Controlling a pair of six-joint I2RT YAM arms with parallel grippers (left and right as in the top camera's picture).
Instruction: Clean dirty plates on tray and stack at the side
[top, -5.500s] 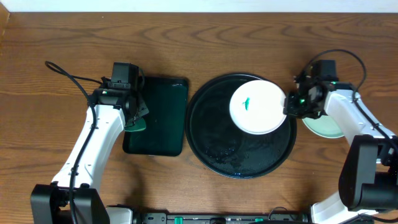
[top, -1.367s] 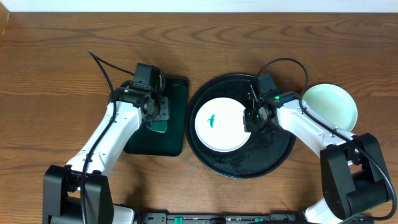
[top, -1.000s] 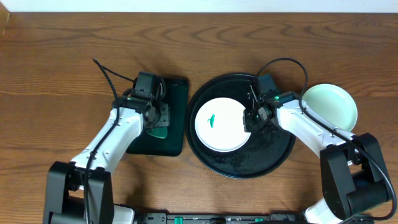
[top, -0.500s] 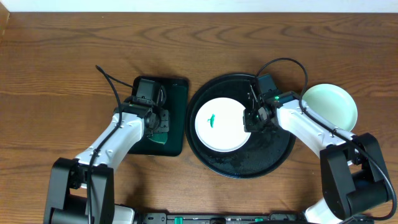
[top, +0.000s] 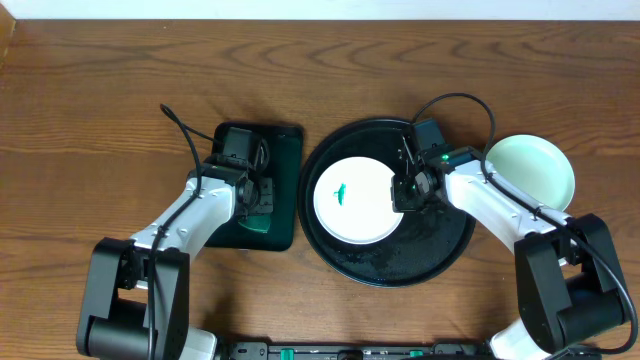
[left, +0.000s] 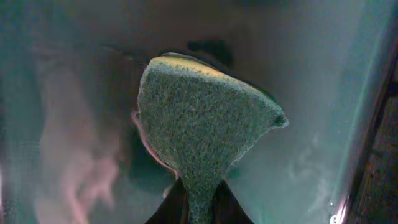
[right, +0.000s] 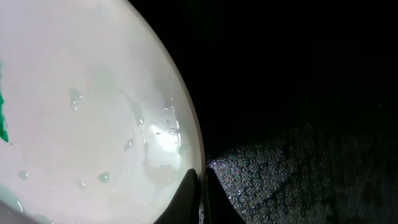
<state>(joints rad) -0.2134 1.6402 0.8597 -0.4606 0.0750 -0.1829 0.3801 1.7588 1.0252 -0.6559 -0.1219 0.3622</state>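
Overhead: dark wood-grain table (top: 90, 90) bears the glossy black tray (top: 400, 262).

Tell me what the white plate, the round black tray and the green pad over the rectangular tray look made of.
The white plate: glazed ceramic or hard plastic, hard to tell; glossy, with water beading on it. The round black tray: probably plastic; shiny, finely speckled surface. The green pad: sponge or scouring fibre; matte, coarse and grainy, creased where it is pinched.

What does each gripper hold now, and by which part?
The left gripper pinches the green sponge by its narrow end. The right gripper clamps the white plate by its rim.
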